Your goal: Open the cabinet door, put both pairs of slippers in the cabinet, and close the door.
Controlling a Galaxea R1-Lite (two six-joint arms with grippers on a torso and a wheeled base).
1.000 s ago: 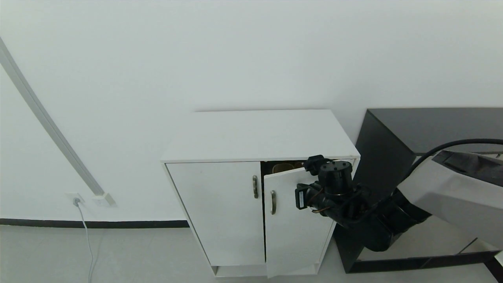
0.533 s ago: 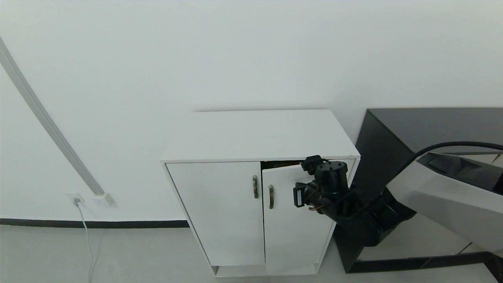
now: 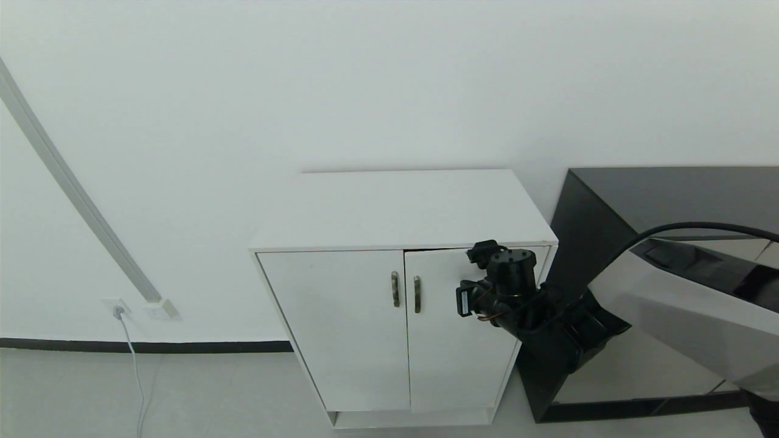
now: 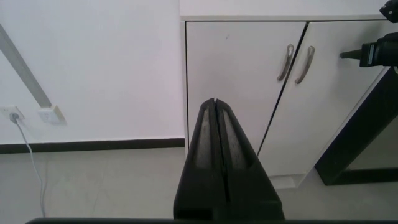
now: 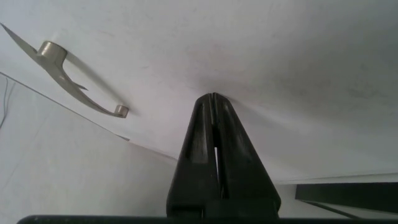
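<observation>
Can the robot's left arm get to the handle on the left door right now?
Probably yes, once it opens: nothing stands between the shut left gripper and the left door handle, and the right gripper is off at the right door.

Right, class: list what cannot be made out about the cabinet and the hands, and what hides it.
Cabinet interior: head view, hidden behind the shut left door and the nearly shut right door.
Right hand tip: head view, hidden by its own wrist.
Left door lower part: left wrist view, covered by the left hand.
Black furniture: head view, cut off by the right edge.
</observation>
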